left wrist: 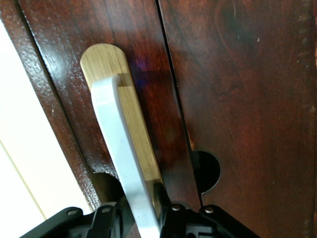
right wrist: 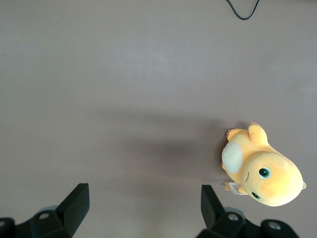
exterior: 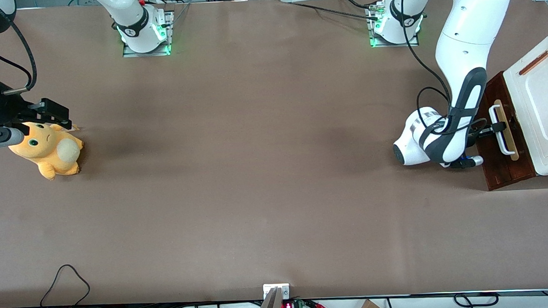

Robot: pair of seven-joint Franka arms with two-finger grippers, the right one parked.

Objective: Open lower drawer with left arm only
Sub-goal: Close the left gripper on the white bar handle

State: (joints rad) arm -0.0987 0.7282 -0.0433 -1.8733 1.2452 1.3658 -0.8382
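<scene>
1. Front view: left arm (exterior: 465, 45) reaches down to the lower drawer (exterior: 502, 161), in front of the white cabinet (exterior: 546, 111); gripper (exterior: 498, 127) at the handle (exterior: 502, 135).
2. Wrist view only: fingers (left wrist: 161, 201) clenched around the white handle (left wrist: 121, 148) on its pale strip (left wrist: 138, 139).
3. Front and right wrist views: plush toy (exterior: 48, 149) toward the parked arm's end.

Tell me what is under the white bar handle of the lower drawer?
A pale wood strip on the dark red-brown front of the lower drawer. The gripper straddles the white bar handle.
</scene>
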